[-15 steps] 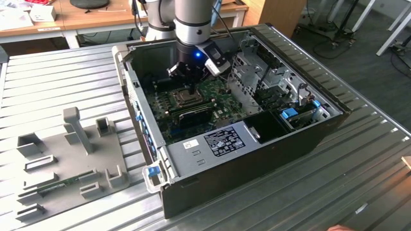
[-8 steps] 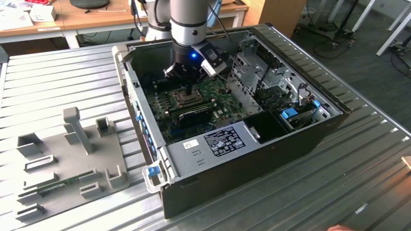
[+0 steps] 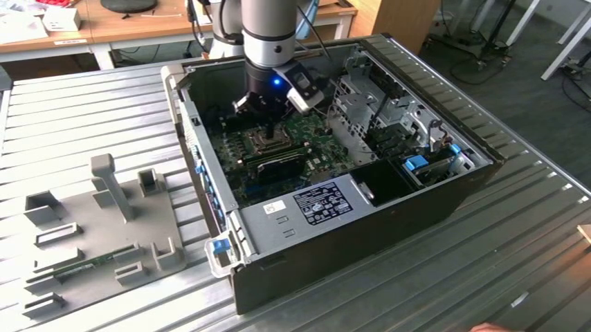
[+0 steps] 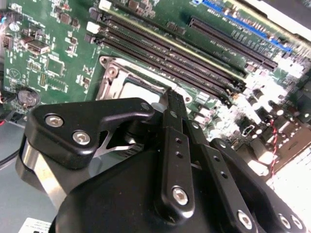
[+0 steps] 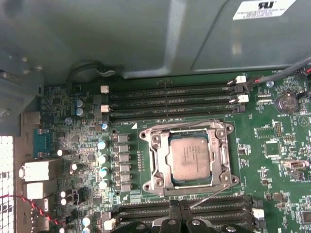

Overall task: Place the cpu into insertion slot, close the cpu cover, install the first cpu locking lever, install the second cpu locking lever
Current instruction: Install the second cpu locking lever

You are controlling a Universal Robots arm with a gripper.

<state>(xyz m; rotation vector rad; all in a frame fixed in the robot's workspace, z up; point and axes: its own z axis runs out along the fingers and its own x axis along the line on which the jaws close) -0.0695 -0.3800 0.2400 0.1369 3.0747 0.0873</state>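
Observation:
The cpu [image 5: 191,158] lies flat in the insertion slot [image 3: 270,144] on the green board, its silver top facing up. The cpu cover [image 5: 154,162] is folded down around it, its window framing the chip. One thin wire lever [image 5: 210,195] runs slantwise from a corner of the socket towards my fingertips, standing off from the frame. A second wire lever [image 5: 187,125] lies along the opposite edge. My gripper [image 5: 181,221] hangs just beside the socket with its black fingers [image 4: 175,116] pressed together; the exterior view shows my gripper [image 3: 268,130] low inside the case.
The open computer case [image 3: 443,200] walls in the board, with a drive cage [image 3: 369,111] on the exterior view's right. Long black memory slots [image 5: 175,99] flank the socket. A grey fixture plate [image 3: 102,228] lies on the metal table on the exterior view's left.

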